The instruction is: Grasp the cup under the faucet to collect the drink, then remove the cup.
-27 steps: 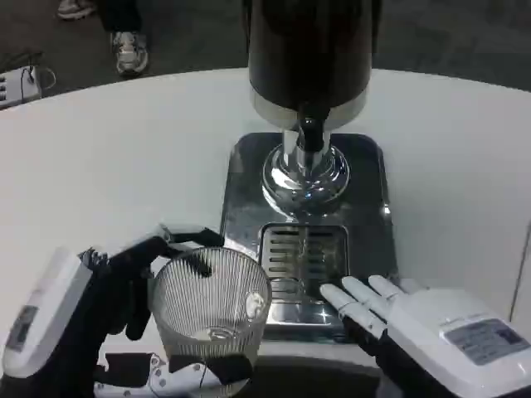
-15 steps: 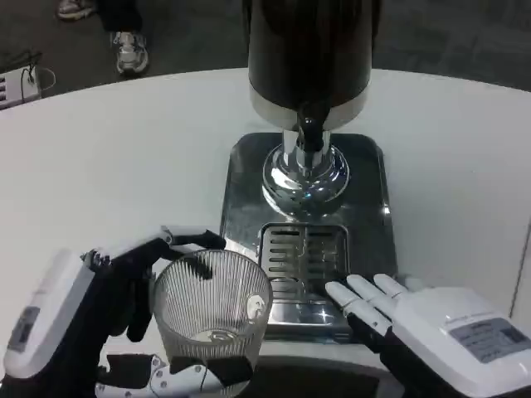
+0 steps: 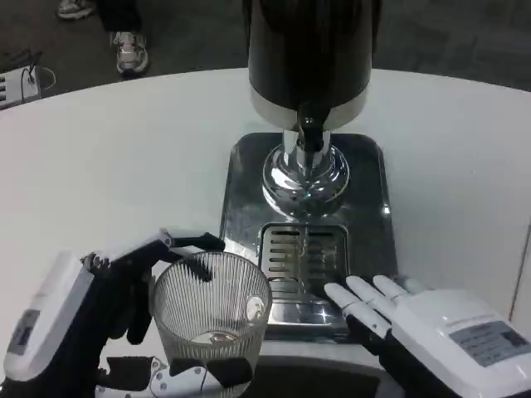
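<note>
A clear ribbed cup is held in the air near the table's front edge, left of the drip grate. My left hand grips it, fingers wrapped around its far rim and thumb at its near base. A little pale liquid shows at the cup's bottom. The dark dispenser stands at the back on a chrome tray, its faucet above the chrome foot. My right hand hovers flat with fingers apart at the tray's front right corner, holding nothing.
The white table spreads to the left and right of the tray. Beyond its far edge is dark floor with a person's shoes at top left.
The left hand and cup have barely shifted. My right hand has stayed still.
</note>
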Tool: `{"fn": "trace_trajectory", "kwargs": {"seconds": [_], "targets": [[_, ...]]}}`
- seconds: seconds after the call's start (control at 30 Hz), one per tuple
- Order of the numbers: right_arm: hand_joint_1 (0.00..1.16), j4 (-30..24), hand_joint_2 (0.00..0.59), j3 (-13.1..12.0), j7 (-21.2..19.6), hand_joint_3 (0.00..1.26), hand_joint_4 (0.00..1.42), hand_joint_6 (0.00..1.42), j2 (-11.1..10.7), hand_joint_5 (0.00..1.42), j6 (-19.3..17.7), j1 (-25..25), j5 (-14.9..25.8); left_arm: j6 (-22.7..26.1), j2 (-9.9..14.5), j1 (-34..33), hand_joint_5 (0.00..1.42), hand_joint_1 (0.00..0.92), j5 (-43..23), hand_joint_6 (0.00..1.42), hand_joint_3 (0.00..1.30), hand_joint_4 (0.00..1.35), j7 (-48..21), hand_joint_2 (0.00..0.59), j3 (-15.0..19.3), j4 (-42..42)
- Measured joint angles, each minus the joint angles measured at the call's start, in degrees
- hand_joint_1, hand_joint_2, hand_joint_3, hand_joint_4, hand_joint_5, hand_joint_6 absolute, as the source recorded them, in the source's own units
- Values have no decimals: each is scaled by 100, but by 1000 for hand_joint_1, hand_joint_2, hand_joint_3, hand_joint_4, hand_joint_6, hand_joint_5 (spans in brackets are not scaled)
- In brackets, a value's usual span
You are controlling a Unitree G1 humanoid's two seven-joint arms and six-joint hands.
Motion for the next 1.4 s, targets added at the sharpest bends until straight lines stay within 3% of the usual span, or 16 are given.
{"fn": "trace_trajectory", "kwargs": {"seconds": [0.43,0.7,0.97,1.4], "targets": [[577,-5,394,-5,1,25,0,0,382,0,-219,160,-269,0,-112,-122,1300,602,101,1424,957,1098,1,0,-118,344],[574,-14,394,-55,-6,25,0,0,595,0,-410,312,-294,55,-279,-794,1300,603,511,1424,957,1098,92,0,-388,872],[573,-15,394,-357,-25,25,0,0,718,0,-684,476,-59,189,-328,-1830,1300,603,1133,1424,957,1098,534,0,-597,1770],[573,-16,394,-907,-41,25,0,0,917,0,-1147,694,448,357,-241,-2923,1300,603,1684,1424,957,1098,1468,0,-997,3189]]}}
